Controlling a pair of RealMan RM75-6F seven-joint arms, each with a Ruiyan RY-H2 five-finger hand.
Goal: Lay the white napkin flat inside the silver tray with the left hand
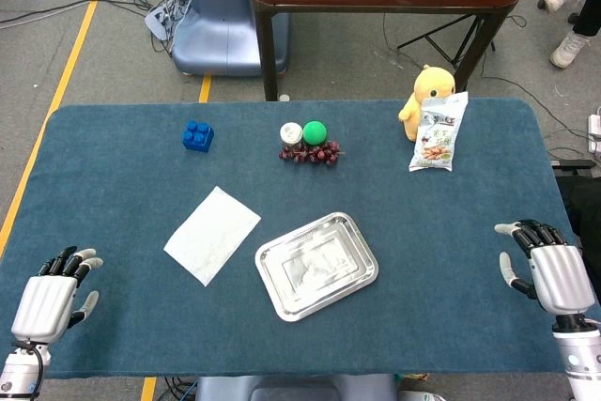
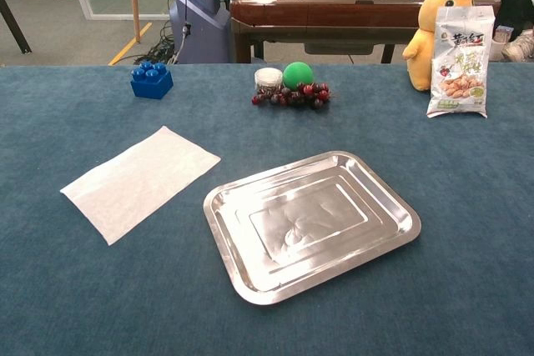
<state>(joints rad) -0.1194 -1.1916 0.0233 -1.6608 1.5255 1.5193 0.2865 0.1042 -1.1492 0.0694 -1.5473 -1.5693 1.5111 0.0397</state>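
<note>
The white napkin (image 1: 212, 234) (image 2: 140, 181) lies flat on the blue table cloth, just left of the silver tray (image 1: 316, 265) (image 2: 310, 221). The tray is bare inside and sits near the table's front middle. My left hand (image 1: 52, 296) hovers at the front left corner, well left of the napkin, fingers apart and holding nothing. At the front right edge my right hand (image 1: 549, 268) hovers with fingers spread, also holding nothing. Neither hand shows in the chest view.
Along the far side stand a blue brick (image 1: 197, 136) (image 2: 152, 80), a white cup (image 1: 291, 133), a green ball (image 1: 315, 131), a bunch of dark grapes (image 1: 311, 152) (image 2: 292, 96), a yellow plush toy (image 1: 424, 91) and a snack bag (image 1: 439, 131) (image 2: 458, 59).
</note>
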